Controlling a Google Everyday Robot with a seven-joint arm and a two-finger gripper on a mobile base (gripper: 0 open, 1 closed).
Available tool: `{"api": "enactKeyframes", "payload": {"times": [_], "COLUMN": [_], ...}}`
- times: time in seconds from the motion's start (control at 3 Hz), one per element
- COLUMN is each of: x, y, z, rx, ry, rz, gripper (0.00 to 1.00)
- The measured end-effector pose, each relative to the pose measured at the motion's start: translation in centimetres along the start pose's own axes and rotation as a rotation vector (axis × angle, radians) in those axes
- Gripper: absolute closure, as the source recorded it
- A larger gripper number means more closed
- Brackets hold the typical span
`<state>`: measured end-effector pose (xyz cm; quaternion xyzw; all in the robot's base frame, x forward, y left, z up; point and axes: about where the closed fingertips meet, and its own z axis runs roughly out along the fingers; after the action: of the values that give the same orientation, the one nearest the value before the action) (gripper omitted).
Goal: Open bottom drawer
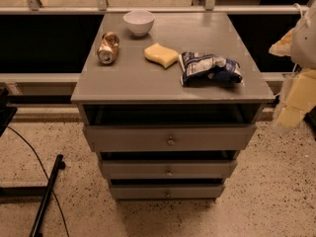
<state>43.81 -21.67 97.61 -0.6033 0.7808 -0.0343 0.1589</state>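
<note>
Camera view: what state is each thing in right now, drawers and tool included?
bottom drawer: looks pushed in, not yet opened.
middle drawer: looks pushed in.
top drawer: dark gap above its front; ajar or not, cannot tell.
can: lying on its side, dented.
bowl: upright.
sponge: lying flat.
chip bag: crumpled, lying flat.
tool: at the right edge, beside the cabinet top, away from the drawers.

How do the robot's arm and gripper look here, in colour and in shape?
The arm, at the picture's right edge, has a white rounded shell with thin pale cables along it. The gripper below it, just right of the cabinet top, is made of pale yellow blocky pieces. No markings show.
</note>
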Motion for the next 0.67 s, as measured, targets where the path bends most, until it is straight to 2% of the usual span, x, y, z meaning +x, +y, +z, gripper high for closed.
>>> {"api": "enactKeyframes", "payload": {"times": [0.33,0.67], "x": [0.0,0.3], "y": [0.0,0.5], "z": [0.0,2.6], "rx": [0.000,0.006], "ry": [0.000,-0.019], "rz": [0.000,0.022], "gripper": [0.00,0.00]}}
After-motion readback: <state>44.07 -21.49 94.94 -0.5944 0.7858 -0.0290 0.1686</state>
